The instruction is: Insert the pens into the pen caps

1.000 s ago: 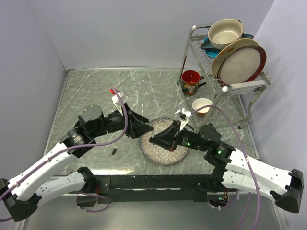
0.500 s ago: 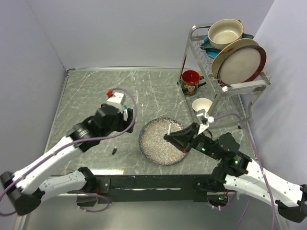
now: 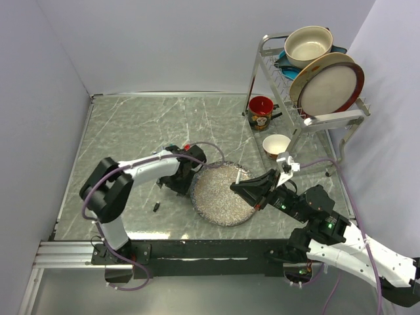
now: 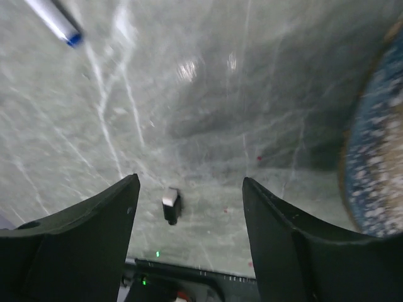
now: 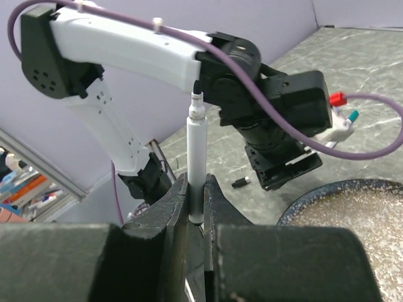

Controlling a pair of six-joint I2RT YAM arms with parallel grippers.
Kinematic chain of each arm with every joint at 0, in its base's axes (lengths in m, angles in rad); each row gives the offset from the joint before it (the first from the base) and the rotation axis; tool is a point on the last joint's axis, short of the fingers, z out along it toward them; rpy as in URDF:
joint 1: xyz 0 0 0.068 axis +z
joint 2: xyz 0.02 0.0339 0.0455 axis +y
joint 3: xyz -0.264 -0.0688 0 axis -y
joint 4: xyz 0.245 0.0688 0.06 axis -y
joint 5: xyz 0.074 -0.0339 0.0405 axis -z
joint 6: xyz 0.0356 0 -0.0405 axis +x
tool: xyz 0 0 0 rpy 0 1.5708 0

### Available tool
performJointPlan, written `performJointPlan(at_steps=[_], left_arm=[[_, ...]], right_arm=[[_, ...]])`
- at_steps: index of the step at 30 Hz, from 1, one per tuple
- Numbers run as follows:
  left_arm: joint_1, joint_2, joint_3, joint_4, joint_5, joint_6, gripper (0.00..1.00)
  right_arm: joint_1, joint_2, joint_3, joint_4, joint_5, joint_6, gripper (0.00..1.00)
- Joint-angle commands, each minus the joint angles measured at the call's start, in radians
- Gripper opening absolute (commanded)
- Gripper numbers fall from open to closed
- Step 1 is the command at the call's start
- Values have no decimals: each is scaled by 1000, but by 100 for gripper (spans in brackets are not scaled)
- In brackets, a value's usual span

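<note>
Left wrist: left gripper (image 4: 189,189) spread wide above black cap (image 4: 171,206) lying on worktop (image 4: 208,113); right gripper (image 5: 196,207) clamped on upright pen (image 5: 196,145); risk of flicking tiny cap away through off-centre closing

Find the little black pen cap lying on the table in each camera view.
Top external: black cap lies left of the speckled plate, toward the near edge.
Left wrist: low, left of centre; speckled plate at right edge.
Right wrist: near centre; speckled plate lower right.
Shared landmark: the speckled plate.
</note>
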State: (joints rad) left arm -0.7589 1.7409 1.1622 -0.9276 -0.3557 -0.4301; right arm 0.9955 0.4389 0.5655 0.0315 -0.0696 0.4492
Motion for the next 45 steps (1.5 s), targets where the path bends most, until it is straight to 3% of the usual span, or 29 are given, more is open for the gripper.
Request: performJointPlan(at_steps=[1,7,13,23,29,45], left_arm=[[53,-35,-11,-30,135,40,69],[151,-67,-29,-22,221,56,60],[173,15,16,-71,329,77,60],[193,127,100,-218,259,13,57],[233,97,36,-228,228,-12,64],[282,82,-96,-143,333,4,51]], right_arm=[[5,8,27,18,1,-24,0],[5,3,25,4,11,-41,0],[5,4,25,-4,21,-47,0],[5,-9,14,2,17,-41,0],[5,-26,13,-2,11,-35,0],[6,-40,22,-22,4,-26,0]])
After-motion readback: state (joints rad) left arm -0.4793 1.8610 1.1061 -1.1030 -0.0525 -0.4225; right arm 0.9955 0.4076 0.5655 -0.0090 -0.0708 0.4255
